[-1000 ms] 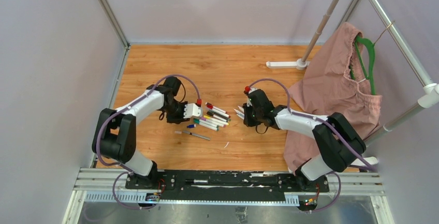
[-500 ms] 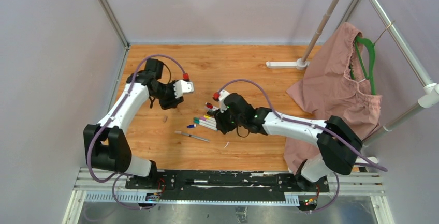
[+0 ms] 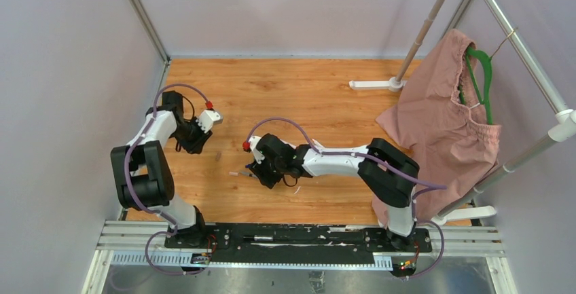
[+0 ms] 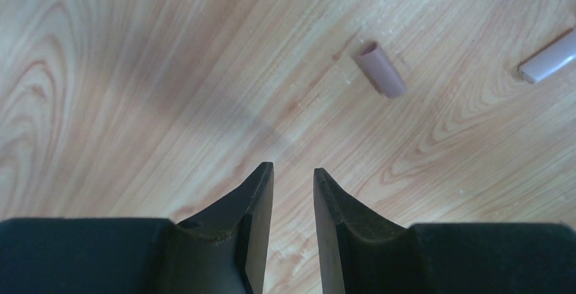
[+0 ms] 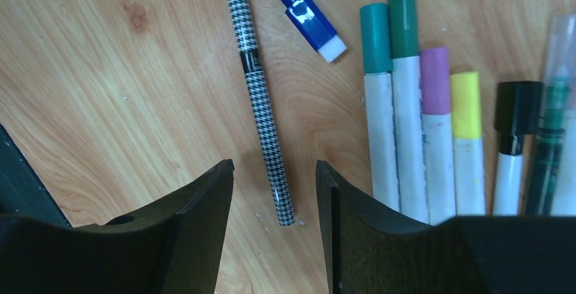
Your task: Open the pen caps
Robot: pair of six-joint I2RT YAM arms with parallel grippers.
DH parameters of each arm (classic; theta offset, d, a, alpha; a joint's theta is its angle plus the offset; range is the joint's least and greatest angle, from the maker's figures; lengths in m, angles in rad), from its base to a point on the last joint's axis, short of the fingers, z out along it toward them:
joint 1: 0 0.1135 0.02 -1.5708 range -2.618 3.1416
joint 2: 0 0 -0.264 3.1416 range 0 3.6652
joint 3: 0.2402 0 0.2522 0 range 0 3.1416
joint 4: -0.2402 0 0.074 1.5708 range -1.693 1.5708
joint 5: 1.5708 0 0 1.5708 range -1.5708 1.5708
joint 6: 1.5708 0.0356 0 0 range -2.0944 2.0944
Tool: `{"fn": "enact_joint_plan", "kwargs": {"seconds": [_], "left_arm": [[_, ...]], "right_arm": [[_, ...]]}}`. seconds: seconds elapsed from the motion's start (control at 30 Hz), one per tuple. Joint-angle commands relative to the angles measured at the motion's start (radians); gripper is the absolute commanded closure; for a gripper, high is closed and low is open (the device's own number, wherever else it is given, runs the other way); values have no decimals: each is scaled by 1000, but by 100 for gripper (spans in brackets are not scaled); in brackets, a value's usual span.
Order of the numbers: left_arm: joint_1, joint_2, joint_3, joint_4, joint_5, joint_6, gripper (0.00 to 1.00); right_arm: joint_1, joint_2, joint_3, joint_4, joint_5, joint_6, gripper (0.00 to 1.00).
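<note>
1. Your right gripper [image 5: 275, 166] hangs half open, empty, over the checked pen [image 5: 261, 97]; the caps [image 5: 403, 12] sit just beside it.
2. Shift onto one barrel [image 5: 380, 138]; pinch it low.
3. Left gripper [image 4: 293, 169], narrowly open and empty, pulls the cap.

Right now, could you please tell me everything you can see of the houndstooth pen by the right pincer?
The houndstooth pen is slim, with a glossy black-and-white check along its whole length and a black band above its middle. It lies flat on the wooden table, its near end seen between the fingers of the open right pincer. Nothing grips it; whether it is capped I cannot tell.
</note>
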Motion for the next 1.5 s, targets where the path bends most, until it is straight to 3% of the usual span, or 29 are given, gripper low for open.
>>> {"fn": "enact_joint_plan", "kwargs": {"seconds": [0.0,0.23,0.4,0.6,0.87,1.2,1.47], "left_arm": [[-3,35,-22,92,-8,-94,67],[-44,57,-73,120,13,-116,65],[-44,14,-47,30,66,-78,60],[-44,-76,-3,-136,180,8,54],[-56,-192,37,-250,269,120,51],[-362,-452,-82,-252,221,274,49],[-404,-681,-92,-252,318,480,46]], "right_arm": [[27,45,39,-23,-9,-41,47],[30,80,28,-29,17,-52,57],[29,86,7,-32,56,-61,80],[29,50,-48,-18,85,-75,99],[29,-54,-103,-7,71,-84,100],[16,-211,-108,-61,-27,-50,100],[-52,-284,-98,-50,-245,53,100]]}}
